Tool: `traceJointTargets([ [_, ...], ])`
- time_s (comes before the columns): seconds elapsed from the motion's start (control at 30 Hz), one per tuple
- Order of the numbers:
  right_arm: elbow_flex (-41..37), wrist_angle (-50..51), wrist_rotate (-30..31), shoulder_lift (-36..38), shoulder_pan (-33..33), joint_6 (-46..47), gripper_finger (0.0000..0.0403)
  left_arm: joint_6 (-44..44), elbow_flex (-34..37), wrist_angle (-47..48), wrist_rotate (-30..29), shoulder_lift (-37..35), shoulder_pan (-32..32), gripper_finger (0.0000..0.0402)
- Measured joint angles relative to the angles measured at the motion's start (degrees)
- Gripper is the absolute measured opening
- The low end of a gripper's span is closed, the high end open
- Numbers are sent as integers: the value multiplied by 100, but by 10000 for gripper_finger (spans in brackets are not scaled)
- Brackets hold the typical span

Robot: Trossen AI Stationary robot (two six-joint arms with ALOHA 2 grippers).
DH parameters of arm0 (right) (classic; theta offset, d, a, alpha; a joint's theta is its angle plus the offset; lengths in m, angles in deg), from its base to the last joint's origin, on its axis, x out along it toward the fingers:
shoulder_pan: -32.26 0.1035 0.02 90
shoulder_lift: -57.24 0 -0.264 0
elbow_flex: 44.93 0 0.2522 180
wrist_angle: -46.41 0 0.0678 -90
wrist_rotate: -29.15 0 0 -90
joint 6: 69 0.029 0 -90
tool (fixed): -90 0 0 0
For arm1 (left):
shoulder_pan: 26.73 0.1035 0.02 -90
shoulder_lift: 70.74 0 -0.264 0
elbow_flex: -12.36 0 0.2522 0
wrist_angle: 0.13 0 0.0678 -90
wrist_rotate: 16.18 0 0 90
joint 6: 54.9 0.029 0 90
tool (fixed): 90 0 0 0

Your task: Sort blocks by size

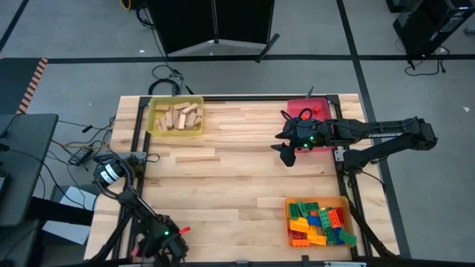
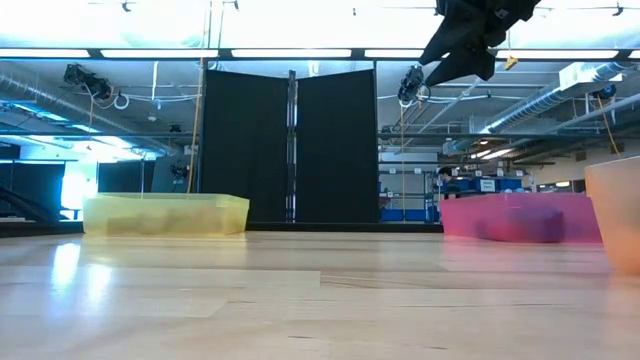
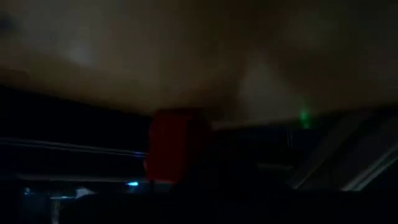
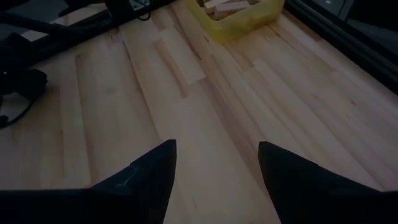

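Sorting looks nearly finished: table (image 1: 237, 178) bare between trays. Yellow tray (image 1: 156, 126) holds wooden blocks (image 1: 178, 116); orange tray (image 1: 338, 202) holds studded bricks (image 1: 318, 222); red tray (image 1: 320, 108) contents partly hidden. Right end effector (image 1: 286, 156) hovers beside red tray, fingers apart, empty. Left end effector (image 1: 165, 241) moving at near table edge, closed.

text: none readable | far room signs perhaps lettered, too small
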Motion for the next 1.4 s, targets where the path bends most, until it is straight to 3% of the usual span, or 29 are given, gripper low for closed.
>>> traceJointTargets([
  [0.27, 0, -23, 0, 0, 0, 0, 244, 360, -370, 1204, -1085, 37, 497, 3],
  [0.53, 0, -33, 0, 0, 0, 0, 243, 1436, -930, 2162, -2014, 33, 984, 3],
  [0.9, 0, -32, -172, 0, 7, 64, 240, 1418, -891, 1902, -1052, 33, 407, 3],
  [1.07, 0, -33, -172, 0, 7, 64, 243, 1163, -864, 1258, -623, 33, 6, 3],
  [1.23, 0, -33, -172, 0, 7, 56, 240, 681, -862, 531, -663, 28, -404, 3],
  [1.4, 0, -90, -172, 2, 7, 48, 243, 306, -860, 910, -598, 27, -751, 3],
])
